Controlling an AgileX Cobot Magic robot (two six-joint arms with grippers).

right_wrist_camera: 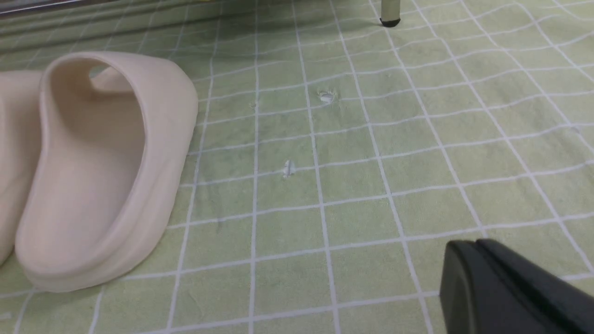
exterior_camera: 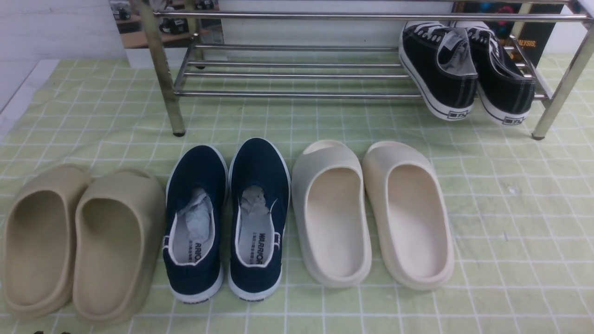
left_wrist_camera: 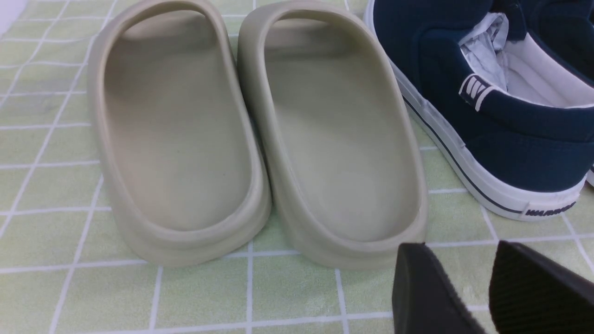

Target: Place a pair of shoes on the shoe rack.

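Left gripper (left_wrist_camera: 452,248): fingers parted by a modest gap, nothing between them; beige slides and one navy shoe lie ahead of it. Right gripper (right_wrist_camera: 466,246): fingers closed together, holding nothing, above the checked cloth (right_wrist_camera: 287,250).

Cloth: pale green with a white grid, spread beneath the footwear and the rack.

Beige slides (exterior_camera: 111,246), one pair: on the cloth, at the left end of the row, side by side, openings up.

Navy slip-on shoes (exterior_camera: 255,185), one pair: next in the row, soles down, toes towards the rack, crumpled paper inside, lettering on the insoles.

Cream slides (exterior_camera: 332,222), one pair: at the right end of the row, fronts near each other, backs apart.

Shoe rack (exterior_camera: 297,95): shiny steel tubes, standing beyond the row, dark caps on its feet.

Black sneakers (exterior_camera: 452,74), one pair: on the rack's lower shelf, at the right end, side by side, white laces, heels facing the near side and jutting past the front bar.

Behind the rack: dark printed panel (exterior_camera: 547,35) at right, picture panel (exterior_camera: 171,30) at left, pale wall (exterior_camera: 55,28).
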